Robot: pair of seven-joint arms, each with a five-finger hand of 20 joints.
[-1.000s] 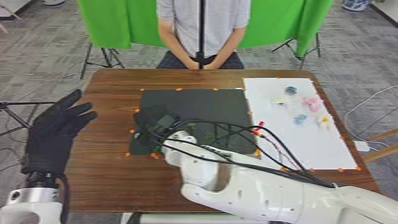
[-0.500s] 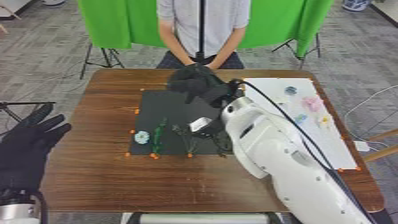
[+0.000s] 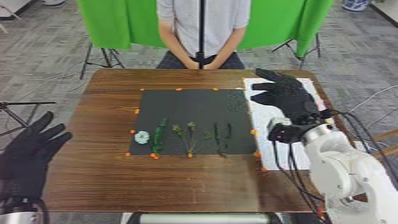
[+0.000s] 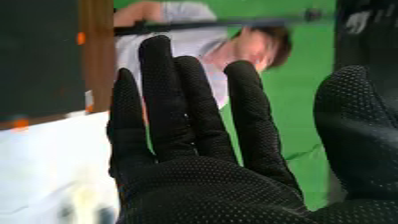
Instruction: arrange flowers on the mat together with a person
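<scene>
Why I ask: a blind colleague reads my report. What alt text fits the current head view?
The robot's right hand hovers open above a white sheet on a wooden table. Beside the sheet, a dark mat holds a pale blue flower and several green stems. The left hand is open at far left.

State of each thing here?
Black rectangular mat: flat
White rectangular sheet: flat, partly hidden
Pale blue flower: lying on the mat
Green plant stems: lying on the mat
Pink flower: on the sheet, mostly hidden
Right black-gloved hand: open, above the sheet
Left black-gloved hand: open, fingers spread
</scene>
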